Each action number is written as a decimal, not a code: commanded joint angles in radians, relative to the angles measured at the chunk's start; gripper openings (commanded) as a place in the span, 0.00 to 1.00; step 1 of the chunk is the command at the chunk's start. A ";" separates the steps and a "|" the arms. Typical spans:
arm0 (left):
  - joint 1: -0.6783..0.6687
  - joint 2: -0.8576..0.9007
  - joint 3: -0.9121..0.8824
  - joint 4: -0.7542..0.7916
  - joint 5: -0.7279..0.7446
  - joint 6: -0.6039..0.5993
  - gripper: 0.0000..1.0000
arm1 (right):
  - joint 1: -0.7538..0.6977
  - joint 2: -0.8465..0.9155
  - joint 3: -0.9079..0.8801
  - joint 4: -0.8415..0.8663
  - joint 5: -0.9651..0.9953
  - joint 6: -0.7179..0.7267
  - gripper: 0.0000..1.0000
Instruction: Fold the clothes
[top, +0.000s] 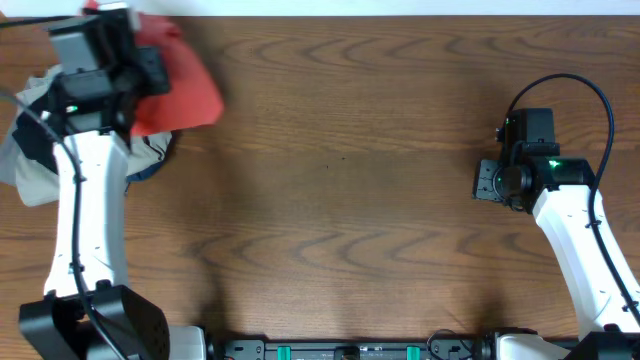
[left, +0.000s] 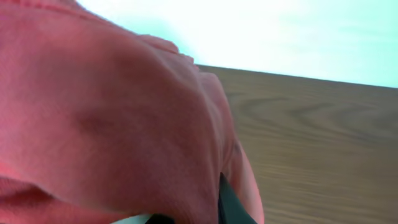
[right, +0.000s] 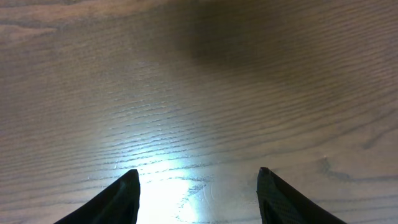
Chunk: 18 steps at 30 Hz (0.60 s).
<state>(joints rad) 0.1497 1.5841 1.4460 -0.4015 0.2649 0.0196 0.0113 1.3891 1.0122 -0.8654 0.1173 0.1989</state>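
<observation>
Garments heaped at the far-left corner of a brown wood-grain bench (top: 340, 150), with two white robot arms reaching in from its near edge. The left end effector (top: 118, 45) hangs over that corner, clenched on a soft coral-red T-shirt (top: 175, 85). The shirt's bunched fabric spills from the end effector toward the bench's centre. In the left wrist view the same red cloth (left: 106, 118) fills most of the picture and drapes over the end effector, so only one dark fingertip (left: 227, 205) shows at the lower edge. A crumpled khaki-grey garment (top: 30, 170) lies at the bench's left edge. A dark piece (top: 150, 160) peeks out beneath the red shirt, partly hidden by the left arm. The right end effector (right: 198, 186) hovers near the bench's right edge, well apart from the clothes. Its two black fingers (right: 109, 202) are spread, with bare wood between them and nothing grasped.
</observation>
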 joint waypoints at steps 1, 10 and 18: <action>-0.103 -0.022 0.006 0.023 0.125 -0.111 0.06 | -0.005 -0.011 0.009 0.004 0.006 0.014 0.59; -0.394 0.029 0.003 0.084 0.124 -0.305 0.06 | -0.013 -0.011 0.009 -0.007 0.011 0.013 0.59; -0.578 0.189 0.002 0.108 0.137 -0.378 0.06 | -0.115 -0.011 0.009 -0.029 0.016 0.013 0.59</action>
<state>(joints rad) -0.3870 1.7248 1.4460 -0.3023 0.3798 -0.3145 -0.0662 1.3891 1.0122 -0.8921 0.1207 0.2008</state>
